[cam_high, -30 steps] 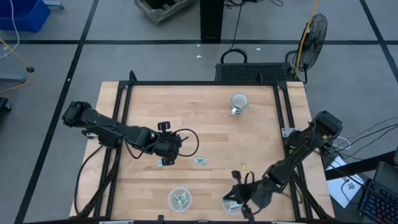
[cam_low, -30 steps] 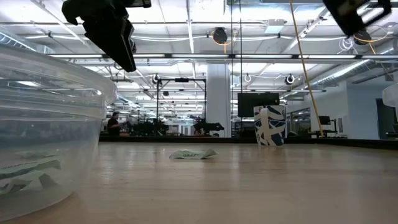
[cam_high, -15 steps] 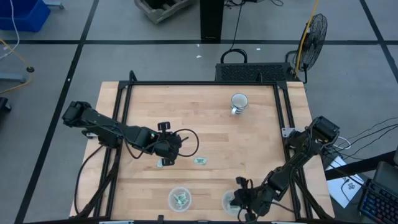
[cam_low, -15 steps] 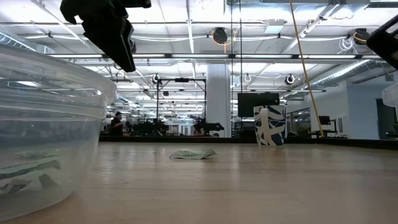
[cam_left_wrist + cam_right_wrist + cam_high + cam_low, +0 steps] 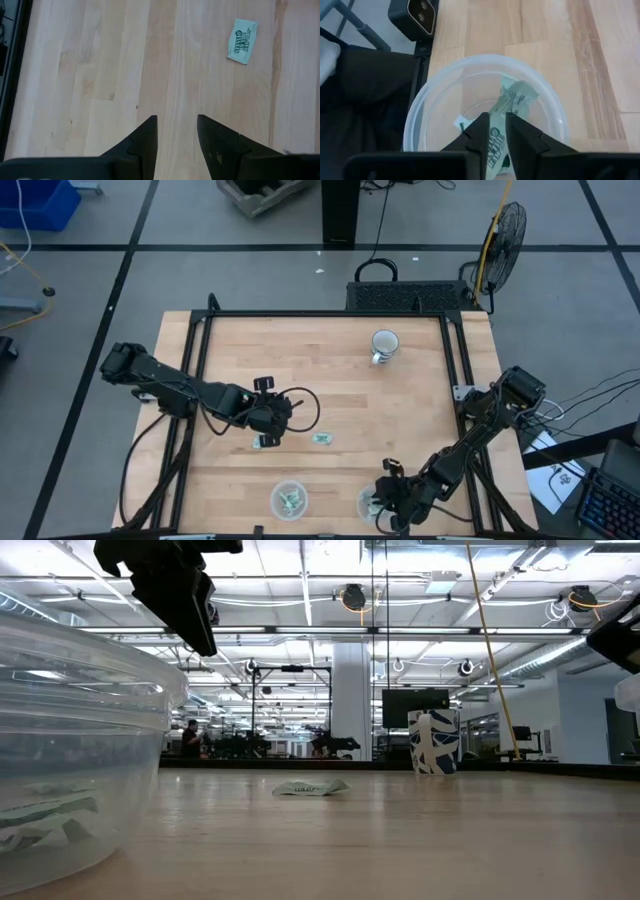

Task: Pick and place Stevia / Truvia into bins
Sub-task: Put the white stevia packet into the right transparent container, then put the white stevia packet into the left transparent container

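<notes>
Table [image 5: 400,410]: wooden top in a black frame; the far half is bare apart from one mug [image 5: 384,343], with broad open room mid-table.

Arms, two: left gripper [image 5: 265,423] hovers over the left-centre, fingers [image 5: 145,137] parted on nothing, bare wood between them. Right gripper [image 5: 385,502] hangs over the right bin [image 5: 485,105] at the near edge, fingers narrowly parted, with a green sachet [image 5: 512,100] showing between and beyond them; whether they grip it cannot be told.

Bins, two: clear tubs side by side near the front edge; the left bin [image 5: 289,500] holds sachets, count unclear. The right bin is partly hidden under the gripper in the high view.

Loose sachets, two visible: one [image 5: 322,439] mid-table; another [image 5: 262,442] partly covered by the left gripper.
</notes>
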### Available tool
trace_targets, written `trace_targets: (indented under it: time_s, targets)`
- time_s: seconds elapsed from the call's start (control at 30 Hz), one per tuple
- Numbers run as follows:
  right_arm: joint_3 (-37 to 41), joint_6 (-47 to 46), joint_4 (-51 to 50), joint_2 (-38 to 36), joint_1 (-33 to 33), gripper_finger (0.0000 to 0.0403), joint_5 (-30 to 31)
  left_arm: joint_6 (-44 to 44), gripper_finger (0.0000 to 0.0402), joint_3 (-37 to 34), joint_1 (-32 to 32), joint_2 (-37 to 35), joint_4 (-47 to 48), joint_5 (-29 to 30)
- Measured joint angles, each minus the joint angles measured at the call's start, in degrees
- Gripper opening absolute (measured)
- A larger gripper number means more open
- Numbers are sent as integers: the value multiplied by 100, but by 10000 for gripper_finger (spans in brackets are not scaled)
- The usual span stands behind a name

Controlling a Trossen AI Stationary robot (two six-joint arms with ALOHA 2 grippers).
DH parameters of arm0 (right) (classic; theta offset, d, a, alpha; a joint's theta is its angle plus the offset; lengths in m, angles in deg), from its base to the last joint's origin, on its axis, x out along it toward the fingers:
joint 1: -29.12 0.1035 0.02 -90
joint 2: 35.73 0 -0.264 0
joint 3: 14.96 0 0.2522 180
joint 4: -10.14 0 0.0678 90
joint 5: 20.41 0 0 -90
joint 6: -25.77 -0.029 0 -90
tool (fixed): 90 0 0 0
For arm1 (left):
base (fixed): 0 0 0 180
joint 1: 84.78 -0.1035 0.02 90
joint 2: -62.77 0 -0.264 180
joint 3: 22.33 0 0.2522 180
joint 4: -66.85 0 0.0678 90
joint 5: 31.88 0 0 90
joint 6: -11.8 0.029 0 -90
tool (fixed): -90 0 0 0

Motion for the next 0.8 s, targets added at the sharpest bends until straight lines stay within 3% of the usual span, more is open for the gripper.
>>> trace_targets:
  time_s: [0.23, 0.4, 0.53, 0.7, 0.8]
  targets:
    - [4, 896, 183, -271, -56, 78, 94, 167, 145, 0, 0, 0, 2, 183]
    - [4, 1957, 154, -735, -216, 70, 845, 212, 145, 0, -38, 0, 199, 215]
    - [4, 2886, 101, -1029, -467, 69, 1331, 128, 145, 0, -138, -1, 1126, 254]
    - [8, 3481, 48, -1080, -921, 70, 1661, -839, 145, -6, -253, -1, 2888, 217]
    - [152, 3540, 114, -1082, -1216, 70, 1683, -1424, 145, -238, -262, -104, 3189, 257]
